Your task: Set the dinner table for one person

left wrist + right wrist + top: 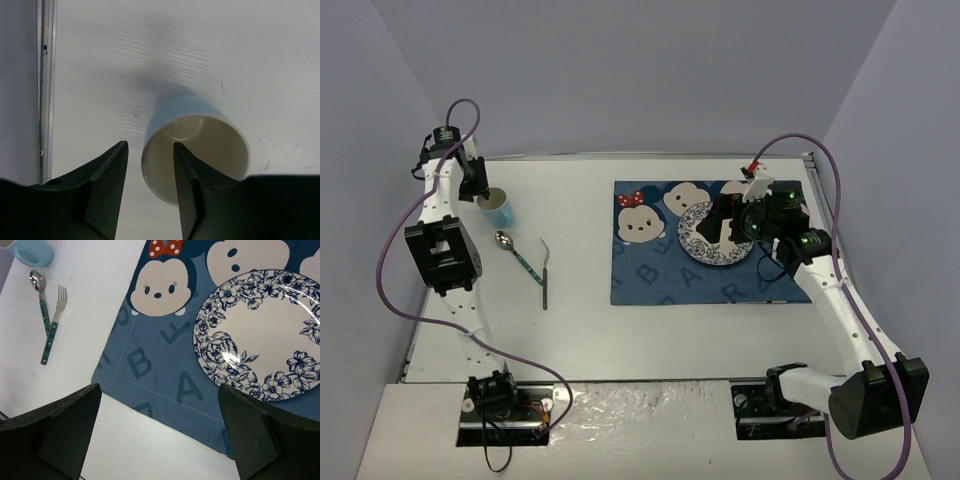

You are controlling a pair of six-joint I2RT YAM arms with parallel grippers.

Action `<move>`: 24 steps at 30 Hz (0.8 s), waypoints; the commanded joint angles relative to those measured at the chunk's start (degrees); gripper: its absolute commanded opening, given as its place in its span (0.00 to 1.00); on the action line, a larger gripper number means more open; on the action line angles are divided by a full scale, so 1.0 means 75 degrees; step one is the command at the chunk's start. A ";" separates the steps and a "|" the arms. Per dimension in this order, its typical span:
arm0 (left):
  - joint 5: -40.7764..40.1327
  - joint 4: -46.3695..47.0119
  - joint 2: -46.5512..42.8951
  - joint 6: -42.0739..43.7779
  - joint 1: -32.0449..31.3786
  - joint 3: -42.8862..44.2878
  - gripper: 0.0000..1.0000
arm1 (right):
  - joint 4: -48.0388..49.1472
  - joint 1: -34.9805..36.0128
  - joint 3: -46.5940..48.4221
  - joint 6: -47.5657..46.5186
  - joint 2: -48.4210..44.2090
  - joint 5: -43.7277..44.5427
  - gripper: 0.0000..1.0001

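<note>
The bench, spanning the view under both arms, carries the cup at its far left, which may tip or slip if the left claw, reaching down with jaws slightly apart astride its wall, closes off-centre; the right claw hangs wide, empty, over the placemat by the plate.

Count on inspection. One large flat white rectangular tabletop with a thin metal rim is carrying the lot. One blue cloth placemat printed with cartoon faces is lying on it. One round white plate with a blue floral border is sitting there. One pale blue cup with a cream inside is standing. One steel spoon with a green handle and one steel fork with a matching handle are lying out: two pieces of cutlery. Two white jointed robot arms are showing: left arm, right arm.
</note>
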 commanded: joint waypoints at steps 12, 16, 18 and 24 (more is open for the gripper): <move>0.0394 0.0076 0.0129 -0.0047 -0.0031 0.0692 0.19 | 0.0358 0.0363 0.0323 -0.0046 0.0129 0.0013 1.00; 0.0732 0.0195 -0.0139 -0.0263 -0.0048 0.0500 0.02 | 0.0351 0.0507 0.0333 -0.0119 0.0170 0.0238 1.00; 0.0812 0.0264 -0.0375 -0.0363 -0.0104 0.0426 0.00 | 0.0344 0.0568 0.0408 -0.0189 0.0210 0.0277 1.00; 0.0859 0.0157 -0.1262 -0.0715 -0.0397 0.0326 0.00 | 0.0353 0.1053 0.0945 -0.0667 0.0545 0.0403 1.00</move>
